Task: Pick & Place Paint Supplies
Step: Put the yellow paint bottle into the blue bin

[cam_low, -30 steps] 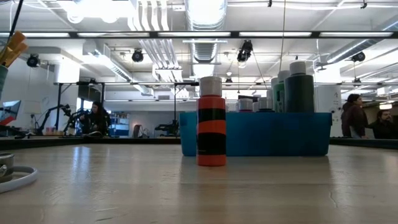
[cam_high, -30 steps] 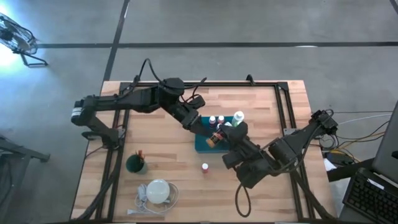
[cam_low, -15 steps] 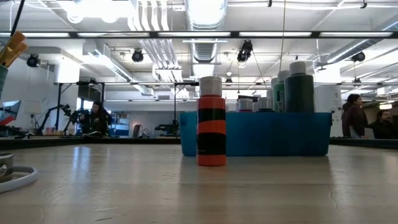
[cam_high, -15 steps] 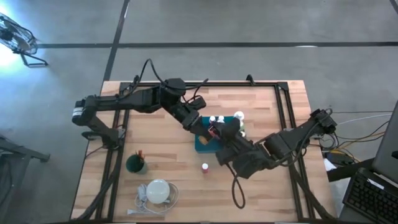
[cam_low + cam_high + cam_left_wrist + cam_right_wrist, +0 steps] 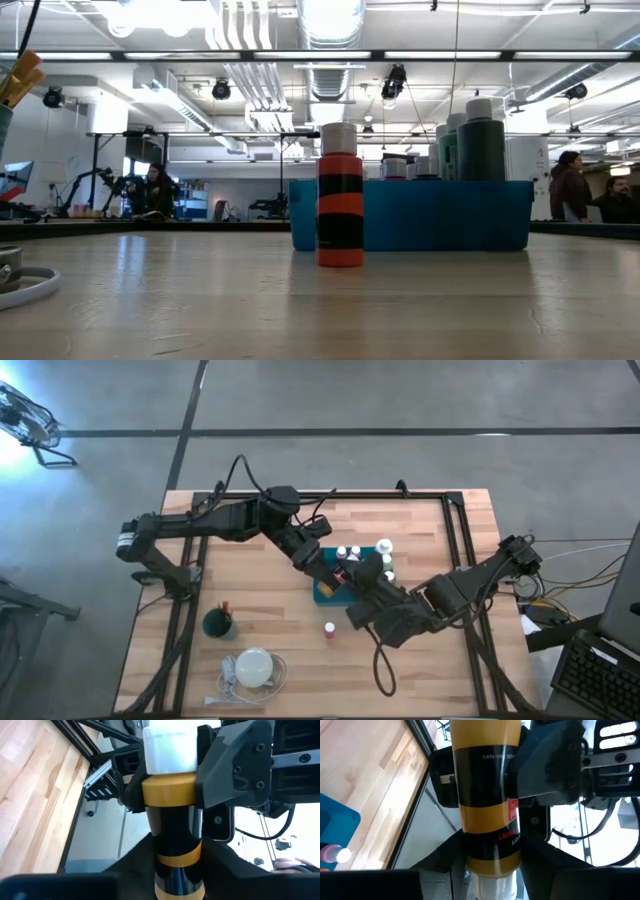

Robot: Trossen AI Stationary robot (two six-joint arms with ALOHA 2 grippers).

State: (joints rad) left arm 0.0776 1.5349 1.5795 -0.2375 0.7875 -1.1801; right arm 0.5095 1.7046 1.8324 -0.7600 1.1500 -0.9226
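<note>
Mid-frame over tray (image 5: 322,596): both claws clamped one yellow bottle (image 5: 170,815). Right claw (image 5: 362,572) should loosen only once left claw (image 5: 335,568) holds firm.

A teal tray (image 5: 322,596) is sitting mid-table (image 5: 260,550). Nearer the front-left corner from the tray, a green cup (image 5: 218,625) is standing, and a white disc (image 5: 253,667) with its cord (image 5: 226,679) is lying beyond it.
</note>
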